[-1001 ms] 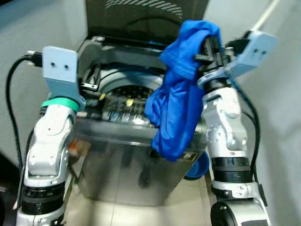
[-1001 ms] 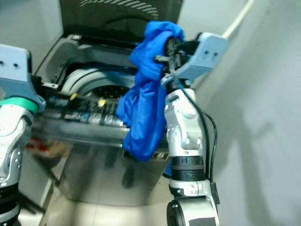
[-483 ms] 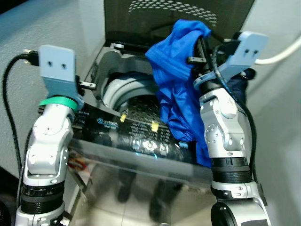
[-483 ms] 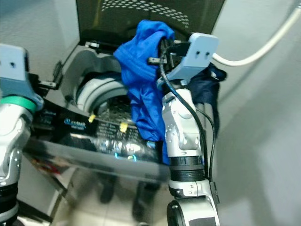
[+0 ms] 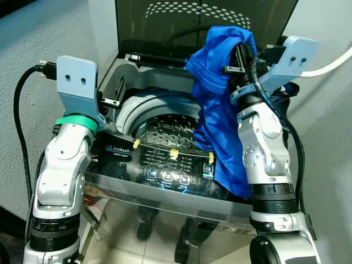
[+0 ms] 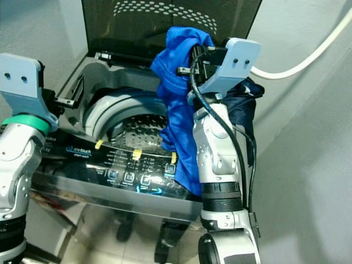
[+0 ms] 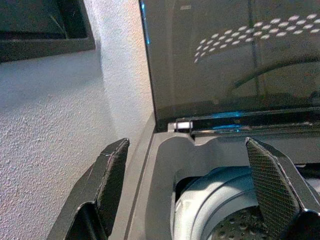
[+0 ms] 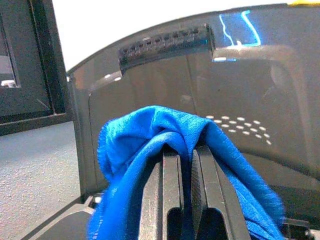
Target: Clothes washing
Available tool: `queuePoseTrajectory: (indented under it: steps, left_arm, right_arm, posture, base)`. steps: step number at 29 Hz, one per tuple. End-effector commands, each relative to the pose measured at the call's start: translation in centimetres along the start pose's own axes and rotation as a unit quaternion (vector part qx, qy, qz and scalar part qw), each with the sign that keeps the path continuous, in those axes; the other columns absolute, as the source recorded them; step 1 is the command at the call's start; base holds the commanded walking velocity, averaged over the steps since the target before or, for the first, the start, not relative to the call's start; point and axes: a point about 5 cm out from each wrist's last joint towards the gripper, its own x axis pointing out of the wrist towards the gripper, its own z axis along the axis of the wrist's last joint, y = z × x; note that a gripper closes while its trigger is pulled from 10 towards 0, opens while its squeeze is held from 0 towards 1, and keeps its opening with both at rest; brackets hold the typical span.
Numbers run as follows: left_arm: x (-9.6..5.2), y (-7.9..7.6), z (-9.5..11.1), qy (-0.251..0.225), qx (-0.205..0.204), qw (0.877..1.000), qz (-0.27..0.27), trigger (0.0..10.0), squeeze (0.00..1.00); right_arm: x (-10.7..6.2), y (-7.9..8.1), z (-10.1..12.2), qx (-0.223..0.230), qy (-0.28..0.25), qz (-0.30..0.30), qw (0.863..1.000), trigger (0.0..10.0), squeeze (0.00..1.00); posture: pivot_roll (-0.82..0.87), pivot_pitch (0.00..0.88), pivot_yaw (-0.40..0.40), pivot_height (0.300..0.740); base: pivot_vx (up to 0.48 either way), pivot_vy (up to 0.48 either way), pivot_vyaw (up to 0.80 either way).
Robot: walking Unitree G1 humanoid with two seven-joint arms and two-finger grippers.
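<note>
The right gripper (image 8: 182, 155) holds its fingers pressed together on the blue shirt (image 5: 220, 99), which drapes over the fingertips and hangs below them along the right forearm, over the right side of the washer (image 5: 165, 181). Half a second ago the shirt hung about the same way; the whole view has shifted, so the drum (image 5: 165, 129) now shows more fully beneath and to the left of the fingers. The lid (image 5: 165, 22) stands open behind them. A dark garment (image 6: 245, 104) lies on the washer's right edge, just behind the right arm. The left gripper (image 7: 200, 185) hovers with fingers spread wide, empty, above the drum's left rim, as before.
</note>
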Motion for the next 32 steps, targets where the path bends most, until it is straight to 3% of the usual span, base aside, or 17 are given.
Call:
queuePoseTrajectory:
  steps: [1, 4, 5, 8, 9, 10, 12, 13, 15, 17, 19, 26, 28, 29, 30, 32]
  left_arm:
    - [-0.2, -0.5, 0.2, -0.004, -0.003, 1.0, -0.016, 10.0, 0.0]
    - [-0.1, -0.6, 0.5, -0.012, -0.004, 1.0, -0.029, 10.0, 0.0]
    - [-0.1, -1.3, 1.2, -0.028, -0.012, 0.997, -0.066, 10.0, 0.0]
    - [-0.1, -1.3, 1.2, -0.028, -0.012, 0.997, -0.066, 10.0, 0.0]
    - [-0.3, -2.1, 2.0, -0.048, -0.013, 0.994, -0.102, 10.0, 0.0]
    - [-0.3, -2.1, 2.0, -0.048, -0.013, 0.994, -0.102, 10.0, 0.0]
    - [-1.2, -3.4, 3.2, -0.089, 0.04, 0.986, -0.133, 10.0, 0.0]
    - [-1.2, -3.4, 3.2, -0.089, 0.04, 0.986, -0.133, 10.0, 0.0]
    - [-2.0, -3.9, 3.5, -0.098, 0.069, 0.982, -0.146, 10.0, 0.0]
    - [-2.3, -4.0, 3.6, -0.096, 0.071, 0.982, -0.149, 10.0, 0.0]
    - [-2.9, -3.4, 3.4, -0.08, 0.059, 0.986, -0.134, 10.0, 0.0]
    - [-3.6, -2.9, 2.9, -0.058, 0.046, 0.99, -0.12, 10.0, 0.0]
    - [-3.8, -2.8, 2.6, -0.052, 0.042, 0.991, -0.118, 10.0, 0.0]
    - [-3.8, -2.8, 2.6, -0.052, 0.042, 0.991, -0.118, 10.0, 0.0]
    - [-3.8, -2.8, 2.6, -0.051, 0.042, 0.991, -0.116, 10.0, 0.0]
    - [-3.8, -2.8, 2.6, -0.051, 0.042, 0.991, -0.116, 10.0, 0.0]
  right_arm:
    - [0.0, 0.0, 0.5, -0.017, -0.011, 0.021, 1.0, 10.0, 0.0]
    - [0.3, 0.6, 0.8, -0.022, -0.014, 0.059, 0.998, 10.0, 0.0]
    - [1.2, 1.6, 1.7, -0.024, -0.029, 0.096, 0.995, 10.0, 0.0]
    - [1.2, 1.6, 1.7, -0.024, -0.029, 0.096, 0.995, 10.0, 0.0]
    - [2.4, 2.4, 2.5, -0.026, -0.05, 0.108, 0.993, 10.0, 0.0]
    - [2.4, 2.4, 2.5, -0.026, -0.05, 0.108, 0.993, 10.0, 0.0]
    - [5.2, 4.2, 4.0, -0.016, -0.085, 0.115, 0.99, 10.0, 0.0]
    - [5.2, 4.2, 4.0, -0.016, -0.085, 0.115, 0.99, 10.0, 0.0]
    - [6.5, 6.9, 3.7, -0.006, -0.074, 0.186, 0.98, 10.0, 0.0]
    - [6.6, 7.9, 3.4, -0.009, -0.065, 0.211, 0.975, 10.0, 0.0]
    - [6.6, 9.3, 1.3, -0.035, -0.017, 0.242, 0.969, 10.0, 0.0]
    - [6.4, 9.4, -0.9, -0.065, 0.033, 0.229, 0.971, 10.0, 0.0]
    - [6.1, 9.1, -2.7, -0.121, 0.077, 0.241, 0.96, 10.0, 0.0]
    - [6.1, 9.1, -2.7, -0.121, 0.077, 0.241, 0.96, 10.0, 0.0]
    - [5.8, 8.7, -3.7, -0.148, 0.103, 0.249, 0.952, 10.0, 0.0]
    - [5.8, 8.7, -3.7, -0.148, 0.103, 0.249, 0.952, 10.0, 0.0]
  posture:
    - [0.12, 0.01, -0.028, 0.74]
    - [0.12, 0.012, -0.027, 0.74]
    - [0.11, 0.014, -0.025, 0.74]
    - [0.11, 0.014, -0.025, 0.74]
    - [0.11, 0.019, -0.025, 0.74]
    - [0.11, 0.019, -0.025, 0.74]
    - [0.13, 0.035, -0.032, 0.74]
    - [0.13, 0.035, -0.032, 0.74]
    - [0.14, 0.039, -0.039, 0.74]
    - [0.14, 0.041, -0.041, 0.74]
    - [0.16, 0.052, -0.05, 0.74]
    - [0.17, 0.06, -0.057, 0.74]
    - [0.17, 0.063, -0.059, 0.74]
    - [0.17, 0.063, -0.059, 0.74]
    - [0.15, 0.062, -0.056, 0.74]
    - [0.15, 0.062, -0.056, 0.74]
  base:
    - [0.0, 0.0, 0.0]
    - [0.0, 0.0, 0.0]
    - [0.0, 0.0, 0.0]
    - [0.0, 0.0, 0.0]
    - [0.0, 0.0, 0.0]
    - [0.0, 0.0, 0.0]
    - [0.0, 0.0, 0.0]
    - [0.0, 0.0, 0.0]
    - [0.0, 0.0, 0.0]
    - [0.0, 0.0, 0.0]
    - [0.0, 0.0, 0.0]
    - [0.0, 0.0, 0.0]
    - [0.0, 0.0, 0.0]
    - [0.0, 0.0, 0.0]
    - [0.0, 0.0, 0.0]
    - [0.0, 0.0, 0.0]
